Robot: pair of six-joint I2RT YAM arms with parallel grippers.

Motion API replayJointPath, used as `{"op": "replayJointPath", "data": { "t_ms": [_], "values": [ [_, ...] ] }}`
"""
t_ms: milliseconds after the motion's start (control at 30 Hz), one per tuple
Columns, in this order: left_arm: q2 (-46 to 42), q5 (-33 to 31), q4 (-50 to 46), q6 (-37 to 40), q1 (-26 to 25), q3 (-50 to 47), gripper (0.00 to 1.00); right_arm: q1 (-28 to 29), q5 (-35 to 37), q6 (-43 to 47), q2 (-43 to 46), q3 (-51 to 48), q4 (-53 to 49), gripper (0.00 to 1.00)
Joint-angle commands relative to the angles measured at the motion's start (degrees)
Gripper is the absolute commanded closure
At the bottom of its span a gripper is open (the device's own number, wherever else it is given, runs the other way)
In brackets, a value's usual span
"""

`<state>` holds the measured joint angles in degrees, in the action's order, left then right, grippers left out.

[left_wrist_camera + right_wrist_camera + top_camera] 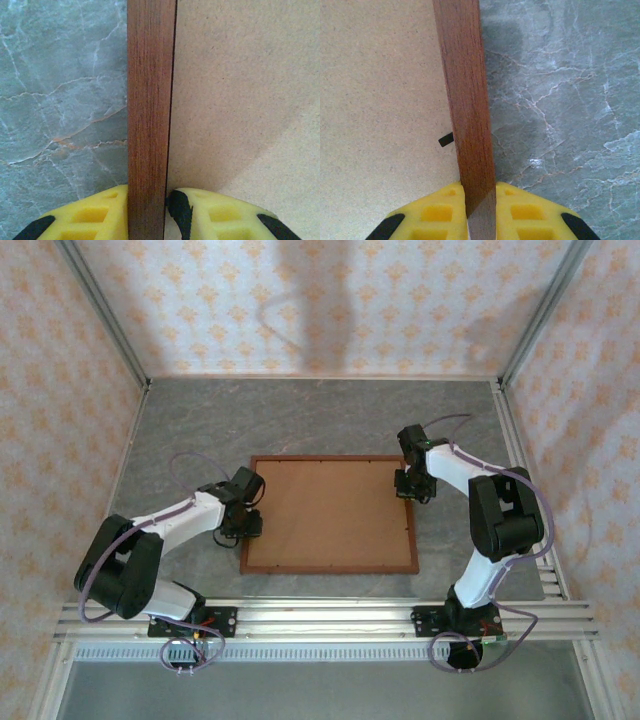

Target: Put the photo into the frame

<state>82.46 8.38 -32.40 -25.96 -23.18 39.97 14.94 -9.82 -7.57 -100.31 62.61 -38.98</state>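
The frame [328, 568] lies back side up on the grey table, with a plain brown backing board [330, 510] covering its opening. The photo is hidden. My left gripper [245, 523] is partly open around the frame's left rail [150, 100], one yellow finger [95, 215] on the outside and the other over the backing board [240, 100]. My right gripper [412, 485] is shut on the right rail [465, 85], which runs up between its yellow fingers [435, 215]. A small black tab [446, 139] sticks out from that rail over the board [380, 100].
Grey marbled table top [330, 415] stretches behind the frame and on both sides. Patterned walls with metal posts [105, 315] close in the back and sides. An aluminium rail [330, 620] carrying the arm bases runs along the near edge.
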Motion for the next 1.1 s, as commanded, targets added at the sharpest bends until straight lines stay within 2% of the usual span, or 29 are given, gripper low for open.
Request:
{"op": "replayJointPath", "data": {
  "t_ms": [0, 100, 333, 433, 567, 700, 767, 933, 1067],
  "values": [
    [4.22, 1.64, 3.37, -1.51, -1.65, -2.75, 0.69, 0.34, 1.39, 0.36, -2.35, 0.24, 1.39, 0.84],
    [2.08, 0.37, 2.68, -1.82, -1.87, -1.81, 0.65, 0.34, 1.39, 0.38, -2.3, 0.32, 1.3, 0.84],
    [-6.34, -11.53, -3.9, -1.16, -1.87, 2.4, 0.47, 0.67, 1.27, 0.23, -1.93, 0.41, 1.22, 0.84],
    [-10.6, -13.7, -4.47, -0.96, -1.87, 3.29, 0.41, 0.99, 0.99, -0.11, -1.76, 0.51, 1.52, 0.84],
    [-16.22, -10.58, -0.62, -0.13, -1.87, 2.68, 0.36, 1.38, -0.91, -1.65, -1.82, 1.08, 3.2, 0.84],
    [-19.22, -0.47, 9.26, 1.0, -2.25, 0.58, 0.36, 1.71, -5.5, -4.45, -2.21, 2.34, 6.64, 0.84],
    [-18.34, 2.56, 13.06, 1.93, -3.4, 0.68, 0.36, 1.81, -7.64, -5.7, -2.76, 3.46, 8.03, 0.83],
    [-12.0, 3.68, 17.7, 7.92, -10.5, 3.26, 0.36, 1.85, -13.25, -9.08, -4.91, 7.65, 11.26, 0.8],
    [-6.83, 1.69, 19.68, 14.72, -18.17, 5.12, 0.36, 1.82, -11.82, -8.9, -4.68, 10.21, 9.88, 0.72]
  ]
}}
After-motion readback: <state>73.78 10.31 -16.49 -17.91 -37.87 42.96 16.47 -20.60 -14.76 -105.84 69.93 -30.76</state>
